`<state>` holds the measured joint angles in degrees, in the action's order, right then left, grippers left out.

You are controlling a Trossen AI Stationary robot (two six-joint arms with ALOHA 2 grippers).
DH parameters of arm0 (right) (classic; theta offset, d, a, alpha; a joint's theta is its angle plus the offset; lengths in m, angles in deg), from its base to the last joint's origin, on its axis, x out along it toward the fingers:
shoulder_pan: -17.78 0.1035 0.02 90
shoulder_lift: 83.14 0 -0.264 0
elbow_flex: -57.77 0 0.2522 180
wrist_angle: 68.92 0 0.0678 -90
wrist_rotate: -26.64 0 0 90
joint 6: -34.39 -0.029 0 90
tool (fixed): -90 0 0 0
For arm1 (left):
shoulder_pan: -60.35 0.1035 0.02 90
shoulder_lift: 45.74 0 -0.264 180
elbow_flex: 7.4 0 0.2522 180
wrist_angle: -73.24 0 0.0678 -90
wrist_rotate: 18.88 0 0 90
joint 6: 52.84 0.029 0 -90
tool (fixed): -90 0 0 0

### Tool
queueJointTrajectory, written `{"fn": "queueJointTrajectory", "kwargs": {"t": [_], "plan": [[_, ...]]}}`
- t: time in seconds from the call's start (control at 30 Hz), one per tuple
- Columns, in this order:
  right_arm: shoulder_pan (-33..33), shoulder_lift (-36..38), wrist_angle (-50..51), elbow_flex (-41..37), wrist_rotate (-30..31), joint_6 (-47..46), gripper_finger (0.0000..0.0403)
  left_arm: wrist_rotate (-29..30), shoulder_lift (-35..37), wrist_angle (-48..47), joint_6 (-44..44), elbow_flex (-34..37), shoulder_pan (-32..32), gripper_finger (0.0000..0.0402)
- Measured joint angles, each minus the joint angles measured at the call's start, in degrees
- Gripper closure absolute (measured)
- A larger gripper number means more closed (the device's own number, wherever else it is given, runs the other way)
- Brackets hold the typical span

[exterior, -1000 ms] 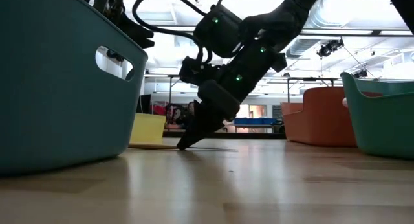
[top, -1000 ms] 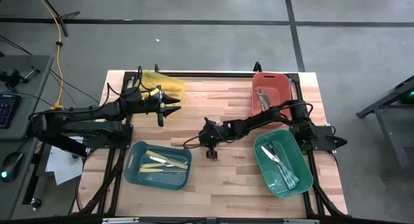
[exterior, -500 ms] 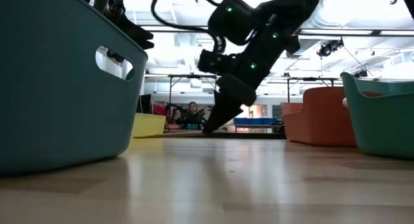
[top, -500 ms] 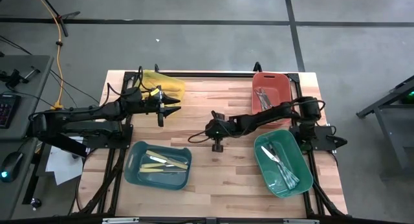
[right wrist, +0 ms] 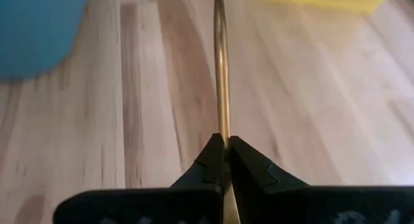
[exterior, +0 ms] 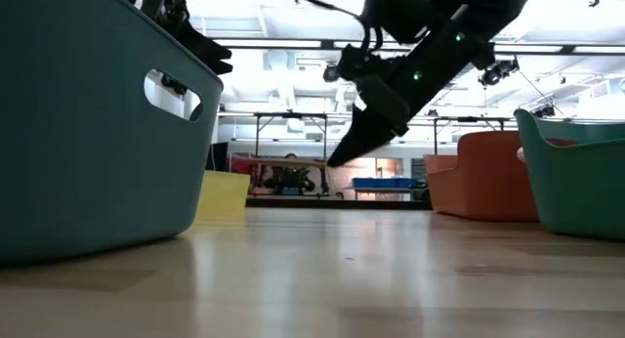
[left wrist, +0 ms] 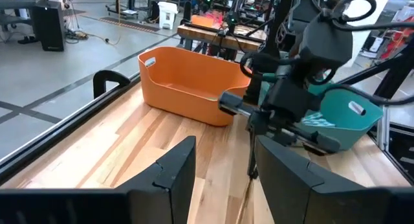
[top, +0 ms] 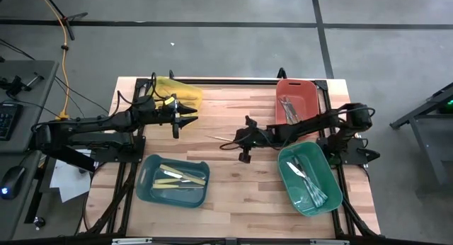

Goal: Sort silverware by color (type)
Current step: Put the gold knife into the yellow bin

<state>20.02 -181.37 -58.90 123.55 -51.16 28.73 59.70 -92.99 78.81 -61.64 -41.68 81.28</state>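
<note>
Got my right pincer (right wrist: 224,146) clamped on one end of a gold utensil (right wrist: 221,68), lifted above mid-counter (top: 233,181). Thin, stiff, probably slippery, so it may swivel. Left pincer (top: 185,115) hangs open.

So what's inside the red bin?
The red bin holds a few shiny silver-grey utensils lying along its floor. How many, and whether forks or spoons, is too small to tell. Anything beneath them is covered.
</note>
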Motion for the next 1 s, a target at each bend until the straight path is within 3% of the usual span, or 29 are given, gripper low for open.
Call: {"fn": "queueJointTrajectory", "kwargs": {"t": [0.83, 1.0], "plan": [[0.0, 16.3, 2.3, -0.5, 13.1, 4.6, 0.0403, 0.8, 0.0, -0.5, 0.0, 0.0, -1.5, 0.0252], [-0.1, 15.9, -7.0, -0.4, 13.2, 9.0, 0.0403, 4.7, -3.6, 10.7, -2.1, 1.5, -2.4, 0.0252]]}}
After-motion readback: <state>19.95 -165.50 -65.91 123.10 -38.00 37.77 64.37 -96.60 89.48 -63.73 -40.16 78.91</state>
